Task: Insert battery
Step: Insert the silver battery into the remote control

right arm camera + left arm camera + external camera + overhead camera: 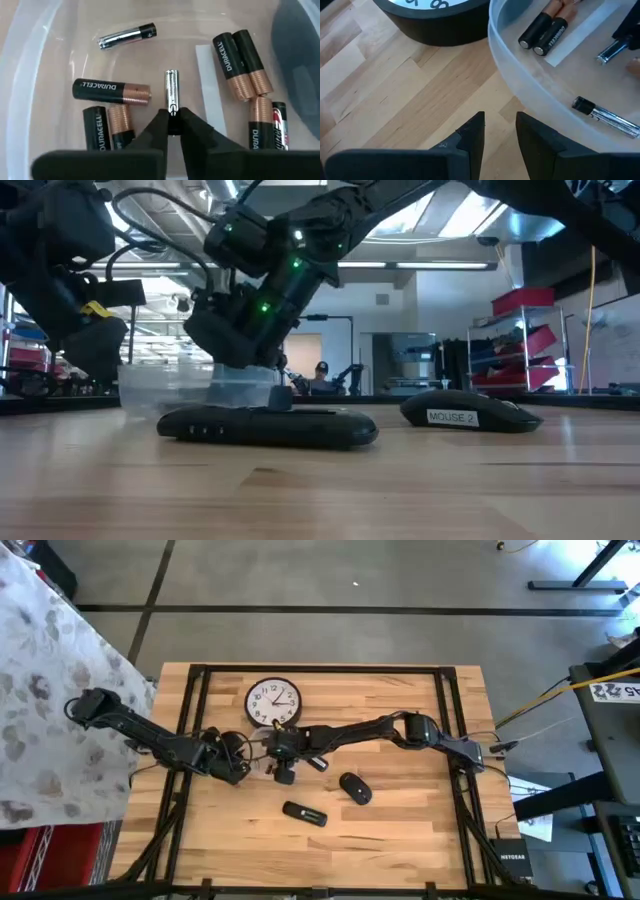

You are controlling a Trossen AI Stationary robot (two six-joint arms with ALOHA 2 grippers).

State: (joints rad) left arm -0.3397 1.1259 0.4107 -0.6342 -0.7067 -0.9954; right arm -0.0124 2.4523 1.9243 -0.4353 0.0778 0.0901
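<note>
Right claw (pixel 172 121) pinches the silver battery (pixel 171 92) end-on, its long axis pointing to twelve o'clock.

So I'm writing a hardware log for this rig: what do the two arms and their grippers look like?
Both arms are dark, jointed links with black cables looped at the wrists. The left gripper ends in two flat black wedge-shaped fingers. The right gripper has matching dark tapered fingers; in the low view green indicator lights glow on an arm's wrist housing.
</note>
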